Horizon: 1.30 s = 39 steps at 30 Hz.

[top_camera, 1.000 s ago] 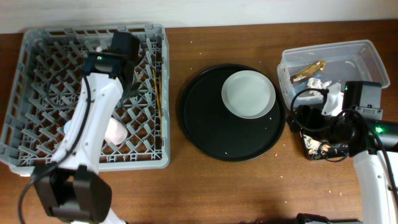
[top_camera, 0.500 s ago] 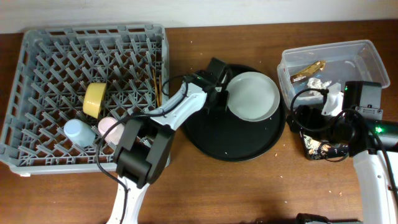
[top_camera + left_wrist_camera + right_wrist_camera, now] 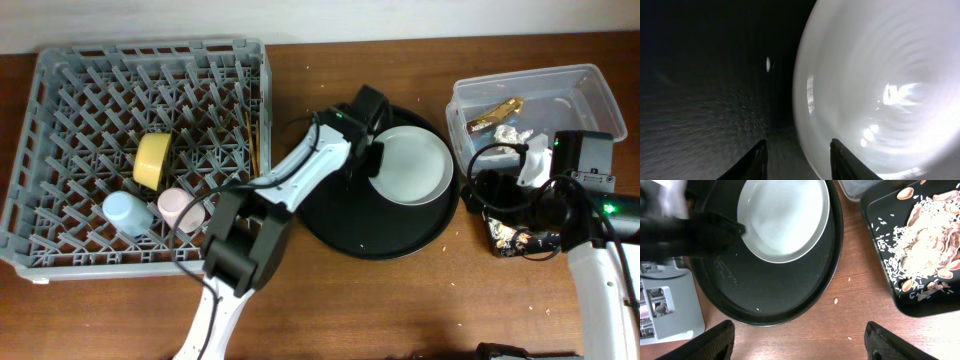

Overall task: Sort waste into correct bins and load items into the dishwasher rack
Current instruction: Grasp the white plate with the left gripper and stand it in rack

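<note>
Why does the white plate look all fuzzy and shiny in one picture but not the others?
Left wrist view: the camera sits close, so the white plate is out of focus, with bright glare spots on it. Right wrist view: the plate is sharp, but the left arm looks smeared. Overhead view: even light, everything clear.

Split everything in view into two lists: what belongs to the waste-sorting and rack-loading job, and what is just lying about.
Job: grey plastic dishwasher rack, yellow bowl, blue cup, pink cup, wooden chopsticks, white round plate, clear plastic tub, gold wrapper strip, crumpled white tissue, shallow black rectangular tray, brown food scraps.

Lying about: large round black tray, wooden table.
</note>
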Each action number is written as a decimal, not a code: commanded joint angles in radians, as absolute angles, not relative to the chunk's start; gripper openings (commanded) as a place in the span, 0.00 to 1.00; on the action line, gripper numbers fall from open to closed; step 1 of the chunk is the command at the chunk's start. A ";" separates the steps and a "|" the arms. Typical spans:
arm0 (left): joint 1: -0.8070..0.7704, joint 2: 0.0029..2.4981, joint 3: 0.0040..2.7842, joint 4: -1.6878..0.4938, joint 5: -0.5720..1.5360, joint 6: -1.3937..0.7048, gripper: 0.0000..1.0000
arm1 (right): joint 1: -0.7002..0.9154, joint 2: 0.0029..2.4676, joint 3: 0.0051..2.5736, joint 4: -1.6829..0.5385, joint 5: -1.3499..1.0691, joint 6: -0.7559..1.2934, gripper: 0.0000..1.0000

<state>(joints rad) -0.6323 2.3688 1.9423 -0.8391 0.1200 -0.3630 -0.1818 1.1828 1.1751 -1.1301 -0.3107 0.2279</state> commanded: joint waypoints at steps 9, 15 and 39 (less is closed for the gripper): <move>-0.497 2.202 2.233 -1.257 -0.367 -0.288 0.00 | -0.184 1.179 1.183 -1.130 -0.302 0.218 0.84; -0.367 2.036 2.249 -1.544 -1.066 -0.288 0.00 | -0.184 1.179 1.183 -1.129 -0.302 0.218 0.84; -0.281 1.320 2.002 -1.439 -0.263 -0.340 0.99 | -0.184 0.835 1.184 -1.023 -0.483 0.028 0.86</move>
